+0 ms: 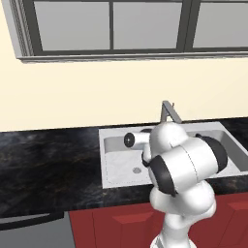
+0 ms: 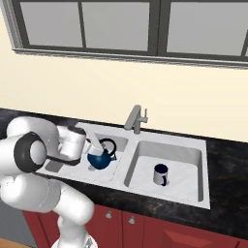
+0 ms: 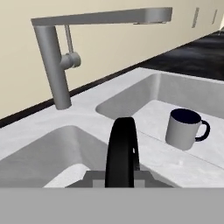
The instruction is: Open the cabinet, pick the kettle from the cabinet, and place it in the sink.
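Though no writing shows anywhere, the hand (image 2: 98, 148) is clamped on the kettle (image 2: 100, 159) over the sink (image 2: 206, 169).

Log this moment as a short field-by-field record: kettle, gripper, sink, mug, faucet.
kettle: dark blue kettle, low in the left basin, black arched handle up
gripper: gripper at the kettle's handle; finger state cannot be told
sink: double-basin light grey sink set in a dark counter
mug: mug upright in the right basin, apart from the kettle
faucet: grey faucet behind the divider between basins
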Controlling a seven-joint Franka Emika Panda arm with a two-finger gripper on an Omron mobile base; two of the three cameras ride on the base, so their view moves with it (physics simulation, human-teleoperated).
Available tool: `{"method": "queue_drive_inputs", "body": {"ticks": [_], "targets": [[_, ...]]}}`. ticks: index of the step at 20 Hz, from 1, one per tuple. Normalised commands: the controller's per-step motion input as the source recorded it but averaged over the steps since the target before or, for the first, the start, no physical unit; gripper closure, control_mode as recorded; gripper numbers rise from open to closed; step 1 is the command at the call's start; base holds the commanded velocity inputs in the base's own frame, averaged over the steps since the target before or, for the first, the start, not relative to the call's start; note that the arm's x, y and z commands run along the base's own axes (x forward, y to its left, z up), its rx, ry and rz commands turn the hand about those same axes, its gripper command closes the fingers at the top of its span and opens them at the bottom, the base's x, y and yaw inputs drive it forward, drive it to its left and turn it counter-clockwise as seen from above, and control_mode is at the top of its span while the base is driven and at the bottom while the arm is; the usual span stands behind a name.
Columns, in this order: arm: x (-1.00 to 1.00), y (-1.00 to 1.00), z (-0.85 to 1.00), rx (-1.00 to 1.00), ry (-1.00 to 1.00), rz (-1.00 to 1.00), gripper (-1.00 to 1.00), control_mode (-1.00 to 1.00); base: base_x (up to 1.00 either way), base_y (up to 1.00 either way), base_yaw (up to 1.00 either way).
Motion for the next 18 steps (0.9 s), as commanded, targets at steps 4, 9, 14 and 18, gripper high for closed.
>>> {"method": "queue_drive_inputs", "body": {"ticks": [4,9,14,18], "targets": [[0.22,-0.01,-0.19,0.0,0.03,0.0,1.0,-1.0,0.0,0.0,0.0],[0.11,0.0,-0.25,0.0,0.0,0.0,1.0,-1.0,0.0,0.0,0.0],[0.08,0.01,-0.28,0.0,0.0,0.0,1.0,-1.0,0.0,0.0,0.0],[0.07,0.04,-0.26,0.0,0.0,0.0,1.0,-1.0,0.0,0.0,0.0]]}}
